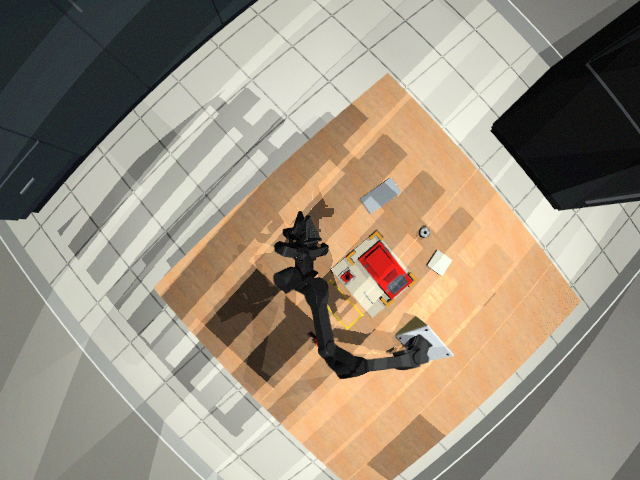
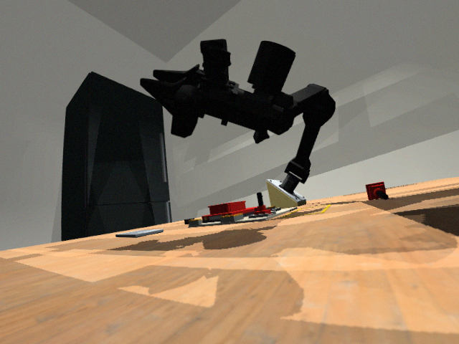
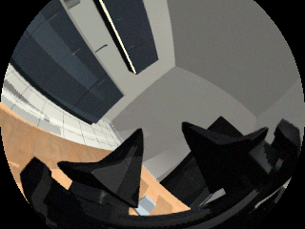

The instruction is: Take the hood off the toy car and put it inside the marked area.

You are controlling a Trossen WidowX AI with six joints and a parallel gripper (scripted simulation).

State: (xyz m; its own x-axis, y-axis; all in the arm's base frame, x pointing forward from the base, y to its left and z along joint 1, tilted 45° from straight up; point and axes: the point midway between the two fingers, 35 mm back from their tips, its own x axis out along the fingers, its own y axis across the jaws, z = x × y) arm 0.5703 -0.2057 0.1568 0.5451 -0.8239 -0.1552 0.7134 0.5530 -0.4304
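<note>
The red toy car (image 1: 383, 262) (image 2: 226, 208) sits on a beige board (image 1: 364, 297) with orange corner marks, near the middle of the wooden table. A dark grey panel (image 1: 397, 284) lies at one end of the car. The yellow marked rectangle (image 1: 347, 327) (image 2: 324, 210) is drawn on the table beside the board, partly hidden by my arm. My gripper (image 1: 300, 219) (image 2: 148, 79) (image 3: 162, 129) is open and empty. It hangs high in the air, off to the side of the car and touching nothing.
A flat grey slab (image 1: 381, 194) (image 2: 138, 232) lies beyond the car. A small round grey thing (image 1: 426, 232) and a white square (image 1: 439, 262) lie to its side. A red block with a black knob (image 1: 346, 276) sits on the board; another (image 2: 375, 190) stands apart. The arm's base (image 1: 431, 345) is near the board.
</note>
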